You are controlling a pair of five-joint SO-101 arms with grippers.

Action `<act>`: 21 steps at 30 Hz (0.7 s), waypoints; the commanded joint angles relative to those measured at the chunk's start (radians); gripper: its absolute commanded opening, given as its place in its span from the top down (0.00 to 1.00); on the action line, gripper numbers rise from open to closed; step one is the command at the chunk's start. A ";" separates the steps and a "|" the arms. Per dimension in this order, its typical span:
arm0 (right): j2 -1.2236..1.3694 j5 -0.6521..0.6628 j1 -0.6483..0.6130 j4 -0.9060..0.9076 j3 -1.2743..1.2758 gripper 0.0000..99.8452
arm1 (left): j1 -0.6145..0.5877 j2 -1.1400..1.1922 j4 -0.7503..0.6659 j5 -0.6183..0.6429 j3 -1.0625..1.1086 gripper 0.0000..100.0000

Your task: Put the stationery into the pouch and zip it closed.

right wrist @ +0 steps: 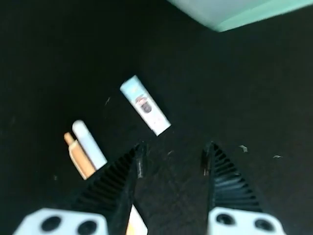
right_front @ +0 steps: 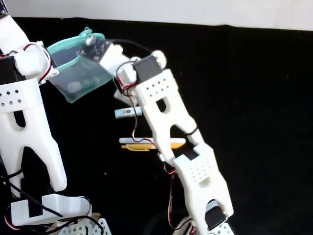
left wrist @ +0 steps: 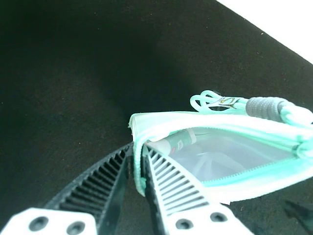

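Over table (right_front: pixel 254 98), L claw (left wrist: pixel 138 152) clamped on pouch (left wrist: pixel 234 156) edge, R claw (right wrist: pixel 174 152) open over stationery (right wrist: pixel 145 105)

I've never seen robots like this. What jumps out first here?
The mint-green see-through pouch stands out, gripped by one edge in the left pincer, its zip open and an item already inside. The right pincer hangs open over the black table, where a small pale-blue tube and two pens, white and orange, lie.
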 commanded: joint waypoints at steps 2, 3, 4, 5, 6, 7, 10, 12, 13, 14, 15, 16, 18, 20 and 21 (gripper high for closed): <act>-0.053 0.126 -0.001 -0.064 0.157 0.80 | 0.004 0.005 0.000 -0.003 0.022 0.99; -0.053 0.158 -0.001 -0.077 0.196 0.80 | 0.004 0.005 0.000 -0.003 0.022 0.99; -0.054 0.193 -0.002 -0.094 0.232 0.80 | 0.004 0.005 0.000 -0.003 0.022 0.99; -0.054 0.222 -0.004 -0.113 0.265 0.80 | 0.004 0.005 0.000 -0.003 0.022 0.99; -0.054 0.255 -0.005 -0.130 0.294 0.80 | 0.004 0.005 0.000 -0.003 0.022 0.99; -0.054 0.282 -0.007 -0.140 0.318 0.80 | 0.004 0.005 0.000 -0.003 0.022 0.99; -0.054 0.350 -0.007 -0.165 0.381 0.80 | 0.004 0.005 0.000 -0.003 0.022 0.99; -0.054 0.371 -0.005 -0.202 0.406 0.80 | 0.004 0.005 0.000 -0.003 0.022 0.99; -0.054 0.376 -0.004 -0.223 0.414 0.80 | 0.004 0.005 0.000 -0.003 0.022 0.99; -0.054 0.384 -0.002 -0.242 0.418 0.80 | 0.004 0.005 0.000 -0.003 0.022 0.99; -0.054 0.393 -0.002 -0.257 0.424 0.80 | 0.004 0.005 0.000 -0.003 0.022 0.99; -0.054 0.405 -0.004 -0.268 0.430 0.80 | 0.004 0.005 0.000 -0.003 0.022 0.99; -0.053 0.427 -0.013 -0.292 0.453 0.80 | 0.004 0.005 0.002 -0.005 0.022 0.99; -0.053 0.434 -0.033 -0.329 0.487 0.80 | 0.004 0.005 0.002 -0.005 0.022 0.99; -0.053 0.434 -0.041 -0.351 0.504 0.80 | 0.004 0.005 0.002 -0.005 0.022 0.99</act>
